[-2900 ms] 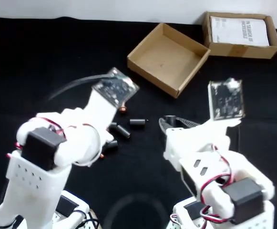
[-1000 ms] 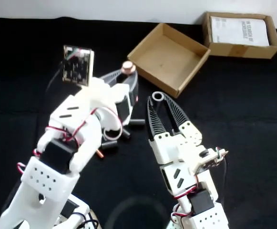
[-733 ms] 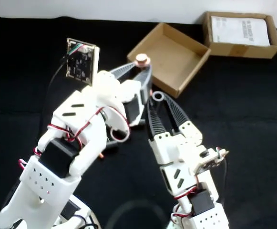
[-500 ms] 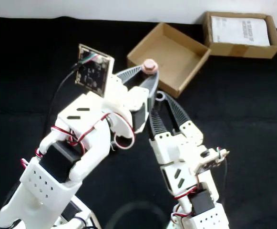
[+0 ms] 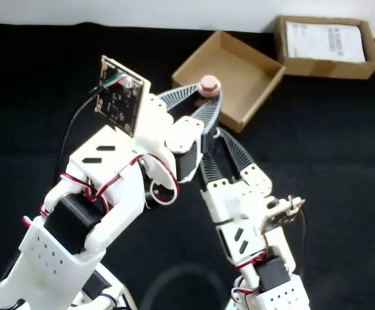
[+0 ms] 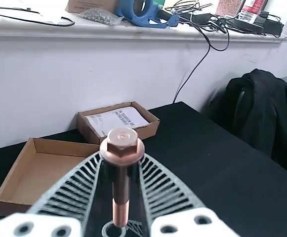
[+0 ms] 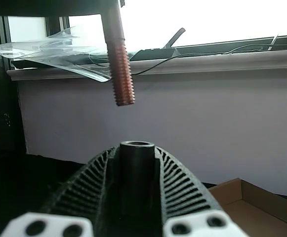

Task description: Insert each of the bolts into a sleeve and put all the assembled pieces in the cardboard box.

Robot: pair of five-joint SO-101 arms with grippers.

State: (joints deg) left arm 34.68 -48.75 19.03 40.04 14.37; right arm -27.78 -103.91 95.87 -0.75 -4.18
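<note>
We see the left pincer (image 6: 122, 157) clenched on a shiny copper bolt with a six-sided head (image 6: 121, 170). Its two grey ribbed fingers (image 6: 76, 185) squeeze the bolt just under the head. The head sits at the tips of this pincer, and the long stem hangs down below the fingers. The right pincer (image 7: 137, 150) is just under the left pincer, and it is grasping a short black tube-shaped sleeve (image 7: 136, 170). Its black ribbed fingers (image 7: 183, 190) press on both sides of the sleeve, which stands upright at the tips of this pincer with its round hole facing up. The screw end of the bolt hangs above the right pincer, almost over the hole. It does not touch the sleeve, and we can see a gap between the two. Seen from the left pincer, the end of the bolt lines up with the ring of the sleeve below. An open brown cardboard box (image 5: 229, 79) lies on the black table (image 5: 342, 161), just past the tips of the left pincer. A smaller cardboard box with a white printed sheet inside (image 5: 326, 68) sits farther off, behind the first box. A black bag (image 6: 262, 113) slumps well off to one side of the left pincer.
</note>
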